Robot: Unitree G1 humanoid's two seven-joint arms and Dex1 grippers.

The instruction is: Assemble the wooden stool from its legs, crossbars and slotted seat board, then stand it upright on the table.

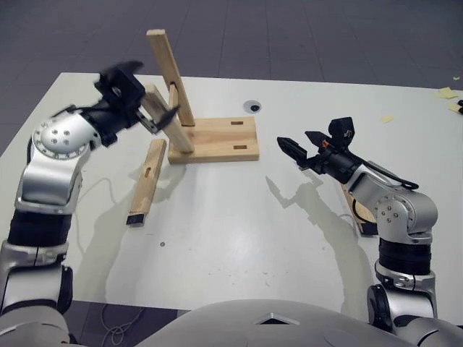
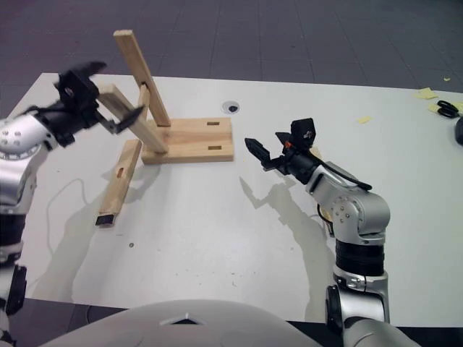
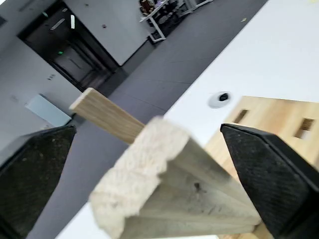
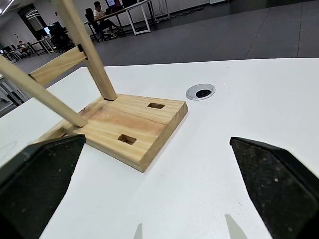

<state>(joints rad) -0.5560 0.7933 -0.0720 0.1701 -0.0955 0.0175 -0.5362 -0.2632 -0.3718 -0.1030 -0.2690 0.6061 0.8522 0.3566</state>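
The left gripper [image 1: 154,92] is wide open. The top end of one leg [image 1: 176,129] sits between its fingers, with a gap on each side. That leg and a second leg [image 1: 170,72] lean up out of the seat board [image 1: 221,137], which lies flat on the table [image 1: 239,231]. A loose leg [image 1: 147,177] lies just beside the board. The right gripper [image 1: 304,144] is open too, holding nothing, above the table near the board's other side.

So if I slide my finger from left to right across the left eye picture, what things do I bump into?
loose leg lying flat on the table → slotted seat board → right gripper → yellow scraps at the far corner of the table
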